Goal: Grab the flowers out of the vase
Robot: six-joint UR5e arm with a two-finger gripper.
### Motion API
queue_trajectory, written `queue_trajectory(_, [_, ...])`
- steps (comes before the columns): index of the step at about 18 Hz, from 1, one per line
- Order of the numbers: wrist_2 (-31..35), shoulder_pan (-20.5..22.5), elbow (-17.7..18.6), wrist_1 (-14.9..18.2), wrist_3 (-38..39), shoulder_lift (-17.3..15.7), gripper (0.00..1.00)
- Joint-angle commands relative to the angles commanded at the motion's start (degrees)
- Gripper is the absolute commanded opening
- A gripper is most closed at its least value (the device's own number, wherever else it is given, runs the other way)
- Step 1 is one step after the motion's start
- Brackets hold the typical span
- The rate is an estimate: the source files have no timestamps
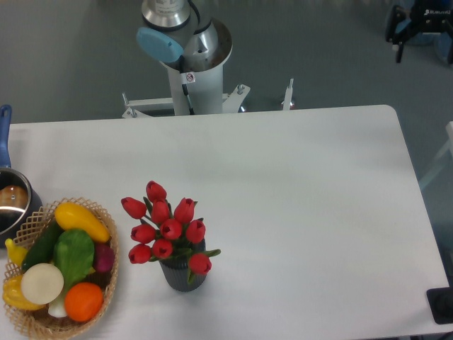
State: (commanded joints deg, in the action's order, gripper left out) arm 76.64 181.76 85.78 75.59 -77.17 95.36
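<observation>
The flowers [166, 228], a bunch of red tulip buds on green stems, stand upright in the vase [184, 275], a short dark grey ribbed cylinder near the table's front left. The arm's base and lower links [187, 49] show at the far edge of the table. The gripper is partly in view at the top right corner.
A wicker basket [106, 219] with colourful fruit and vegetables sits left of the vase at the front left corner. A shiny metal pot [13, 202] with a blue handle is at the left edge. The white table [304, 212] extends to the right.
</observation>
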Motion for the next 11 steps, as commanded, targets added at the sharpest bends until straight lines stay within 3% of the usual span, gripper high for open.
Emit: queue_trajectory(11, [-0.18, -0.09, 2.11, -0.17, -0.26, -0.09, 1.00])
